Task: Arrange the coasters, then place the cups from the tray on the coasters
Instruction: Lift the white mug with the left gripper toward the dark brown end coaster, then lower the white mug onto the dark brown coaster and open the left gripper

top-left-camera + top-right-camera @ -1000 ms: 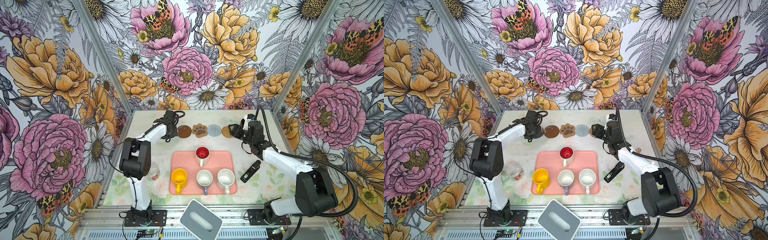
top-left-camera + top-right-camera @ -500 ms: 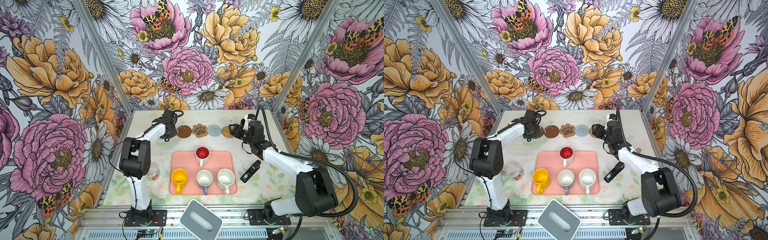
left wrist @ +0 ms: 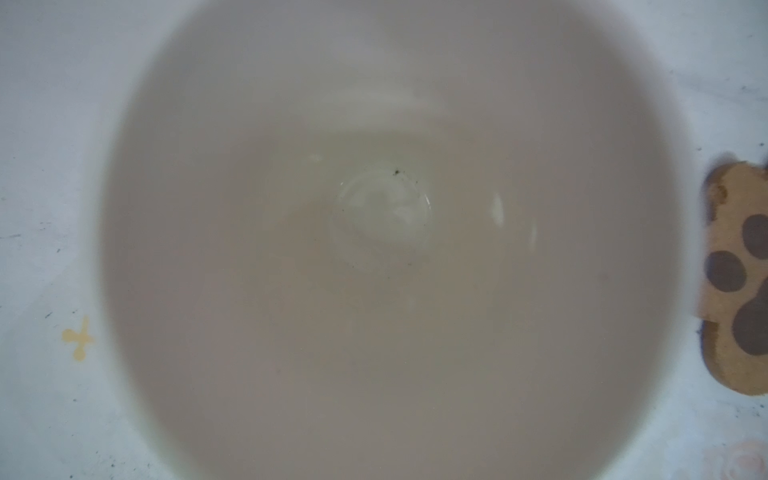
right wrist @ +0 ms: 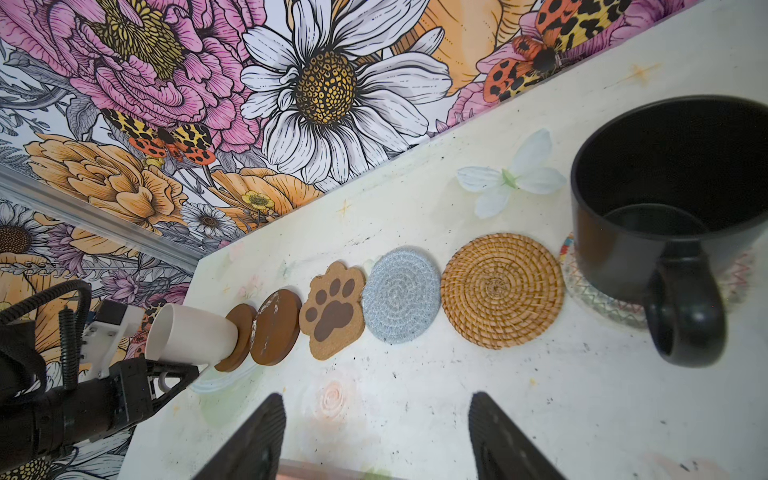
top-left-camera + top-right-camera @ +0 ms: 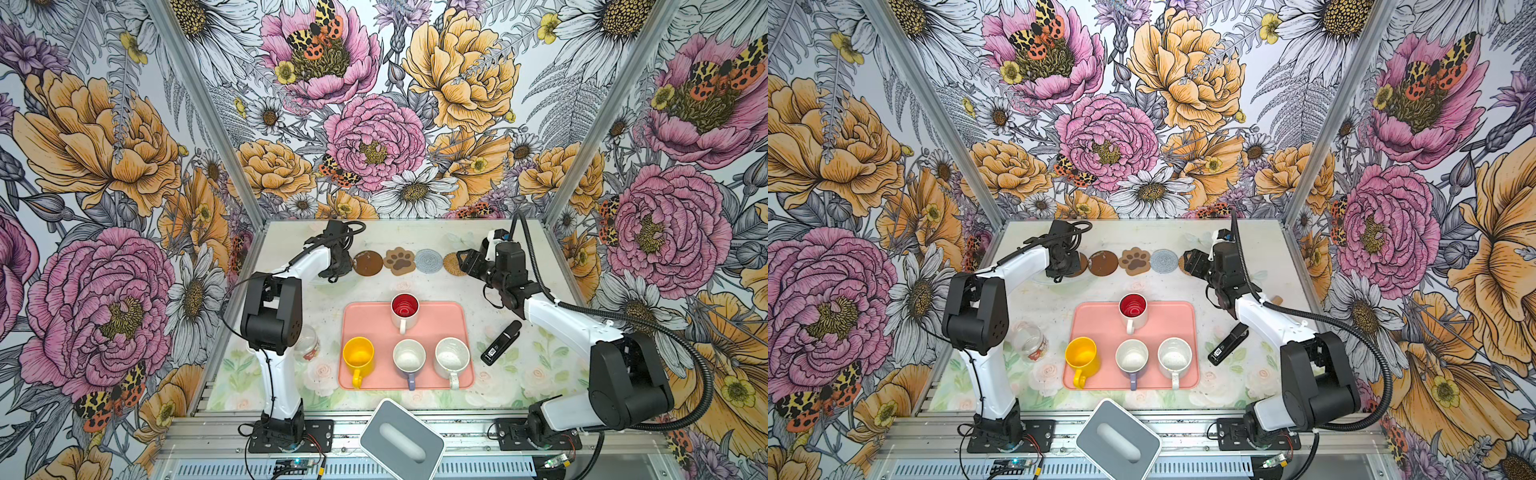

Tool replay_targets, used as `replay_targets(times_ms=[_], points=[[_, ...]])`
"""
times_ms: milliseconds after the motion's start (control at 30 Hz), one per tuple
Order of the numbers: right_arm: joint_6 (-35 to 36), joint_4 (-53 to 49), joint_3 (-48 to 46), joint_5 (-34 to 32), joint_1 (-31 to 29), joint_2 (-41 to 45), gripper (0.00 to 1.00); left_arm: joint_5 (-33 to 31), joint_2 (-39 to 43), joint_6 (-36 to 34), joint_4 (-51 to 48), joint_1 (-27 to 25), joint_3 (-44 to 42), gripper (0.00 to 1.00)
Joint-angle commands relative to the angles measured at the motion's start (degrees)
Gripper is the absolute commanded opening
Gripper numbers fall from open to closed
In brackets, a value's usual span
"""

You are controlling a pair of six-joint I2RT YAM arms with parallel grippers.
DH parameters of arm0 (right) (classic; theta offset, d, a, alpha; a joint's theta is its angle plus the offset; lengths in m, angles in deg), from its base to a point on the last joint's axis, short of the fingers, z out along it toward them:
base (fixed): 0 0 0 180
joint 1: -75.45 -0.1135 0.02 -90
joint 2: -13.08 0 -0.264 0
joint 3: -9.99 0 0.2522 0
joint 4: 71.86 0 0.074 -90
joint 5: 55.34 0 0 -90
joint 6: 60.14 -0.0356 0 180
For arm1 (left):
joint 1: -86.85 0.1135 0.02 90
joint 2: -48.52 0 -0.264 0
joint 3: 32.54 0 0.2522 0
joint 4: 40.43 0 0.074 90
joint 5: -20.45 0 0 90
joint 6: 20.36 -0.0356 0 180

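"Salmon-pink tray (image 5: 440,324), low-rimmed and round-cornered. Where does it lie?"

"Mid-table (image 5: 320,299), toward the near edge. Four glossy handled mugs stand on it. A white mug with a red inside (image 5: 404,309) is at its far edge. Along its near edge stand a yellow mug (image 5: 358,355), a white mug with a lavender handle (image 5: 409,358) and a white speckled mug (image 5: 451,355)."

"What lies around it?"

"A clear jar (image 5: 306,344) stands by the table's left edge, tucked against the left arm. A black oblong device with a white label (image 5: 500,343) lies between the tray and the right edge. A grey-white box with an oval slot (image 5: 402,440) overhangs the near edge."

"And the coasters?"

"They form a close row along the far edge: a smooth brown disc (image 4: 241,338), a brown disc with white scuffs (image 4: 276,328), a cork paw-print mat (image 4: 332,316), a grey-blue woven round (image 4: 401,295), a coiled tan rattan round (image 4: 500,291) and a clear lacy round with coloured stitching (image 4: 598,301)."

"Any cups there?"

"A cream-white ceramic mug (image 4: 187,332) stands on the smooth disc at the left end. A black mug (image 4: 673,208) stands on the lacy round at the right end."

"The grippers?"

"The left gripper (image 4: 178,372) is clamped almost shut on the cream-white mug, though the exact contact is hidden. The right gripper (image 4: 376,399) hangs over bare table beside the rattan round, ribbed fingers (image 4: 507,440) spread wide with nothing between them. In both top views its arm covers the black mug."
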Motion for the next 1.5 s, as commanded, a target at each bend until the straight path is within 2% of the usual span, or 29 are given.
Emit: replay_targets(times_ms=[0, 900, 1467], points=[[1.1, -0.04, 1.16, 0.53, 0.24, -0.6, 0.72, 0.22, -0.05, -0.04, 3.27, 0.54, 2.71, 0.0], [1.11, 0.2, 1.17, 2.23, 0.22, -0.11, 0.72, -0.01, -0.9, 0.2, 2.13, 0.53, 3.02, 0.0], [1.14, -0.05, 0.71, 1.99, 0.23, 1.15, 0.72, 0.37, -0.5, 0.36, 1.52, -0.03, 2.82, 0.28]])
